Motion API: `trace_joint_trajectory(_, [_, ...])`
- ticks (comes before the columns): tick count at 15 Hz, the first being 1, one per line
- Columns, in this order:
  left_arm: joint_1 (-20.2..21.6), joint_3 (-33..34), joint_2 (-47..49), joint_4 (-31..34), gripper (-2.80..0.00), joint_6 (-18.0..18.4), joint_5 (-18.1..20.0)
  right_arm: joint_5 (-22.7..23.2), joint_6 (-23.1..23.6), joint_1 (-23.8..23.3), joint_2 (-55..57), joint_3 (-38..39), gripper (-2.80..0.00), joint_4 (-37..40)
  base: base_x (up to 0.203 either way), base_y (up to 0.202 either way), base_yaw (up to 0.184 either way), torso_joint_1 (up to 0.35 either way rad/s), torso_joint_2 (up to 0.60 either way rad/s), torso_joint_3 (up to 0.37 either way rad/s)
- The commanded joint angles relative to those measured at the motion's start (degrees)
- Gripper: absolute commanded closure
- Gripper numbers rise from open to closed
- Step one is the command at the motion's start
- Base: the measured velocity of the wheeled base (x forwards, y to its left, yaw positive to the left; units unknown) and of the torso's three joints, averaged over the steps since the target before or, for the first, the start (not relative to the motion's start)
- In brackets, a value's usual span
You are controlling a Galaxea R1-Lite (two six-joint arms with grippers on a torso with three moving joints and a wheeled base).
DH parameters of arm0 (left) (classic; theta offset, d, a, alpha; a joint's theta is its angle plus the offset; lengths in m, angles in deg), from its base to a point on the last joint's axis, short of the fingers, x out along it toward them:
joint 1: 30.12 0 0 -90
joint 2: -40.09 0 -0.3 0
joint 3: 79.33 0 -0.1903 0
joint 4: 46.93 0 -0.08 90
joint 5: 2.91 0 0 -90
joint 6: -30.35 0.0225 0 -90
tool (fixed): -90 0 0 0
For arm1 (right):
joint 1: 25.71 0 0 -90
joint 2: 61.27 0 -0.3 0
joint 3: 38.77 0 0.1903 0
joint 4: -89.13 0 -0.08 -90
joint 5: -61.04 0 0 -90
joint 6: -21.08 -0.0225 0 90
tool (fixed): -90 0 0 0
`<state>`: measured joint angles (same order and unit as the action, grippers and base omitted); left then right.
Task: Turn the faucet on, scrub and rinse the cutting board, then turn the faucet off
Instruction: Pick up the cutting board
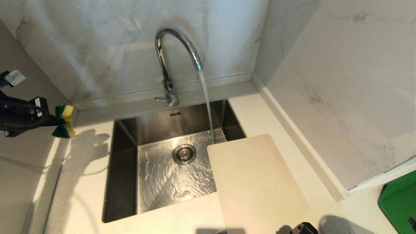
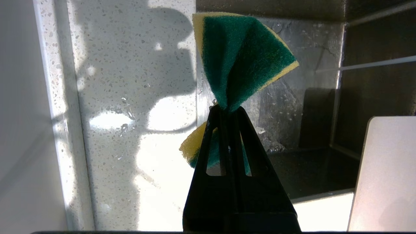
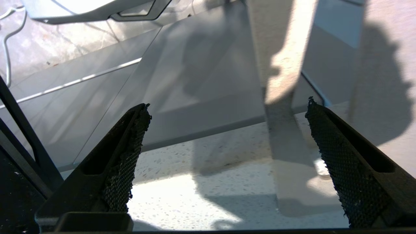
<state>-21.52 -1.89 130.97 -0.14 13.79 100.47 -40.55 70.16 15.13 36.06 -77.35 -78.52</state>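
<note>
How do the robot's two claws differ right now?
The left gripper is shut on a green-and-yellow sponge, pinching it into a bow shape; the right gripper is open and holds nothing. The left gripper hangs above the countertop left of the sink; the right gripper is low at the counter's near edge, by the cutting board. Both have black, tapering fingers.
</note>
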Motion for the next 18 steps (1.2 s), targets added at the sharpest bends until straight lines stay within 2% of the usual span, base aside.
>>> trace_joint_trajectory(1, [0.02, 0.16, 0.16, 0.14, 0.0, -0.13, 0.11, -0.07, 0.23, 0.03, 2.02, 0.1, -2.8, -0.2, 0.0, 0.0, 0.0, 0.0, 0.0, 0.0])
trace_joint_trajectory(4, [0.11, 0.53, 0.0, 0.15, 0.0, -0.13, 1.91, 0.35, 0.18, 0.03, 5.97, 0.3, -2.8, -5.0, 0.0, 0.0, 0.0, 0.0, 0.0, 0.0])
trace_joint_trajectory(14, [0.79, 1.06, 0.7, 0.14, 0.0, -0.24, 2.06, 1.08, 0.27, -0.05, 20.21, 2.91, -2.8, -19.57, 0.0, 0.0, 0.0, 0.0, 0.0, 0.0])
trace_joint_trajectory(18, [1.43, 1.93, 0.61, 0.14, 0.0, -0.22, 2.01, 0.7, 0.41, 0.03, 22.54, 3.96, -2.8, -20.09, 0.0, 0.0, 0.0, 0.0, 0.0, 0.0])
